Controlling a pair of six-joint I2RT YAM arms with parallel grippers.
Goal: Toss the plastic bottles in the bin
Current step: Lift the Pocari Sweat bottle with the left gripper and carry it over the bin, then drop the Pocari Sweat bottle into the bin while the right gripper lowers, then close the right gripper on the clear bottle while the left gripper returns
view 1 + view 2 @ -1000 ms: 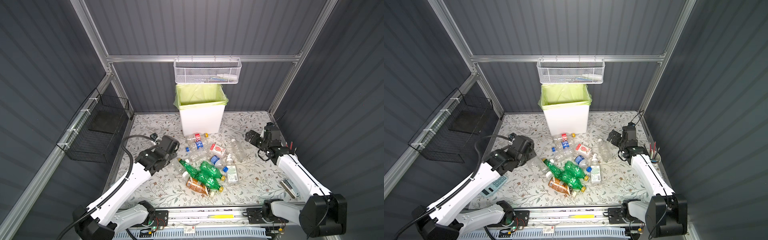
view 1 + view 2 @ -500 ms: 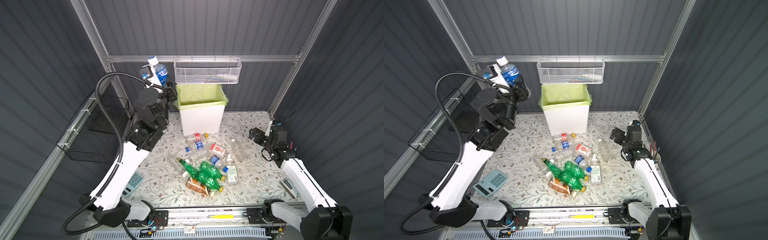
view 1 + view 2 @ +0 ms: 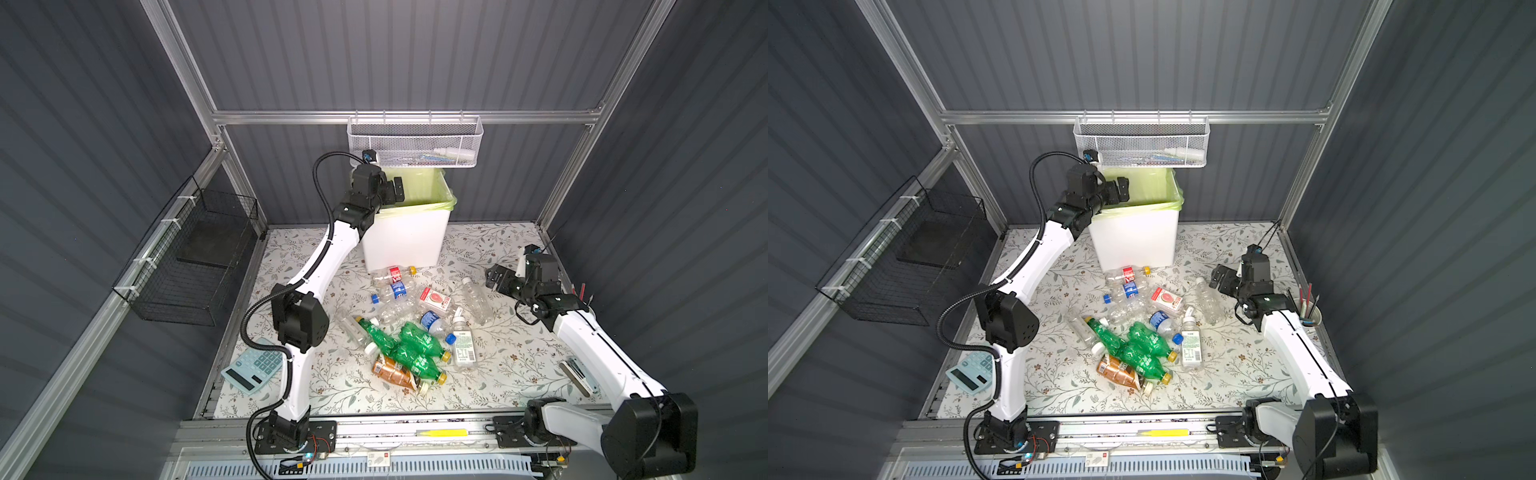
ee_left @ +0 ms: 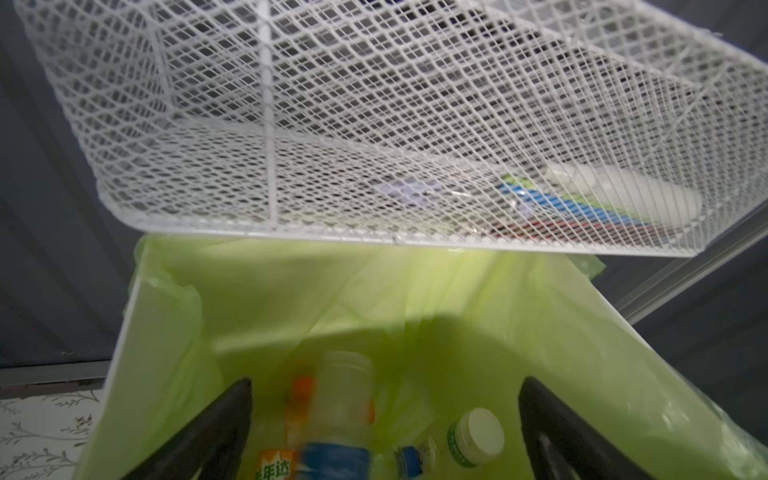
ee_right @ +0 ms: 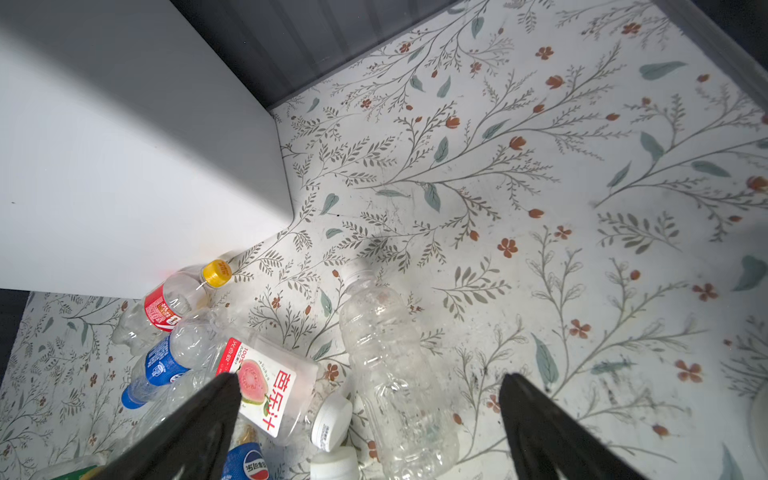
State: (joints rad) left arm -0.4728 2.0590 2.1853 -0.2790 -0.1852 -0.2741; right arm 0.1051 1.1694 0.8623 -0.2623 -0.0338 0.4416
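The right gripper (image 5: 370,378) has its black fingers spread wide with nothing between them. Directly under the gap lies a clear unlabelled ribbed plastic bottle (image 5: 395,374), on its side on the flowered mat (image 5: 540,166), with its neck toward the far side of the table. It looks empty, so it is probably light and thin-walled and likely to dent or roll. A hold across the ribbed middle of the body seems safer than one on the tapering neck. Just beside it lies a clear bottle with a guava-picture label and white cap (image 5: 274,390).

The left gripper (image 4: 384,382) is also spread wide and grips nothing, above the mouth of the tall white plastic bin with a yellow-green liner (image 3: 405,241). A blurred clear bottle with a blue label (image 4: 332,419) shows below the gap, inside the liner among other bottles. The rest of the plastic bottles (image 3: 409,332), clear, green and amber, lie heaped on the mat in front of the bin, between the two arms
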